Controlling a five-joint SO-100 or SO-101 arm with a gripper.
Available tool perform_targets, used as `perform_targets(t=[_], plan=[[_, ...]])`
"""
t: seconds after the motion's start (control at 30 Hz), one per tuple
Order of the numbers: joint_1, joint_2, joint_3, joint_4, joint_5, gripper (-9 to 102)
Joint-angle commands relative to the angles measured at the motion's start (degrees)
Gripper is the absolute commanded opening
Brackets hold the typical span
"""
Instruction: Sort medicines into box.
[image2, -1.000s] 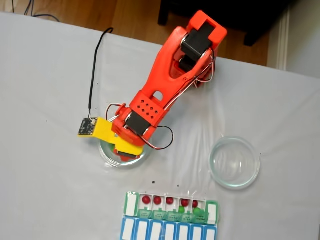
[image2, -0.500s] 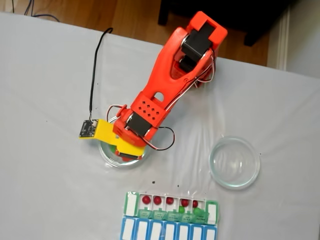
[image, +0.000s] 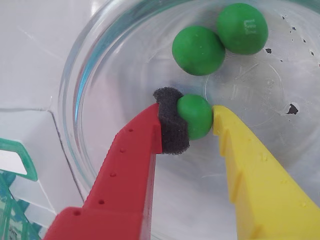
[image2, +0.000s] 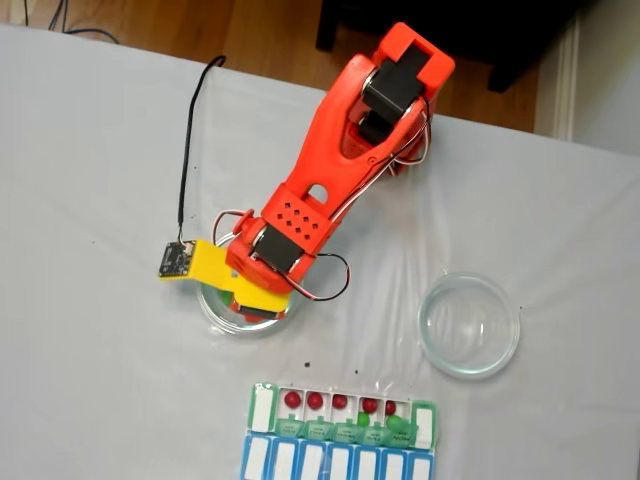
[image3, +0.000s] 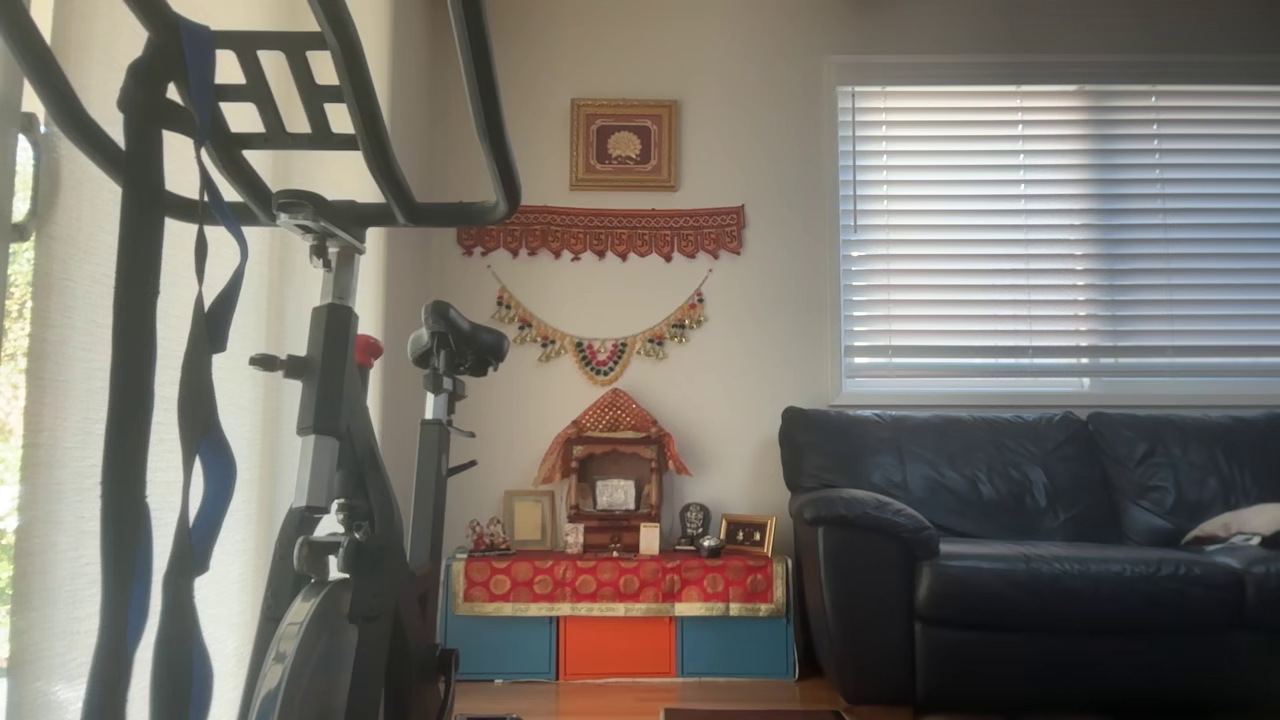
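Step in hand: lifting one green medicine out of the glass dish for transfer to the box.

In the wrist view the tool (image: 200, 120) is clenched on a green ball (image: 196, 116). The red finger (image: 131, 165) carries a black foam pad (image: 171, 122) that presses the ball from 9 o'clock; the yellow finger (image: 250, 170) touches it from 3 o'clock. The ball sits at the very fingertips, so the hold is judged shallow. Maintain closing pressure and raise the tool straight up. The glossy ball is likely to slip or pop out if the tool tilts or swings early. Clear the rim of the glass dish (image: 75, 95) before any sideways travel.

Two more green balls (image: 198, 50) lie touching each other at 12 o'clock from the tool, apart from the held ball. Avoid knocking them on the way up.

In the fixed view the arm (image2: 340, 160) reaches down over the same dish (image2: 215, 315) on the worktop (image2: 90, 380). The box (image2: 340, 415) lies at 5 o'clock from that dish, near it. Red balls (image2: 292, 398) occupy several compartments; some green shows among them. A second, empty glass dish (image2: 468, 325) stands at 3 o'clock, well apart.
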Motion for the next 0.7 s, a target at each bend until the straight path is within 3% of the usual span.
perform_targets(t=[0.0, 0.2, 0.67], plan=[[-0.5, 3.3, -1.1, 1.5, -1.4, 1], [0.2, 9.2, -3.4, 4.0, -1.6, 1], [-0.9, 9.8, -25.0, 19.7, -5.5, 1]])
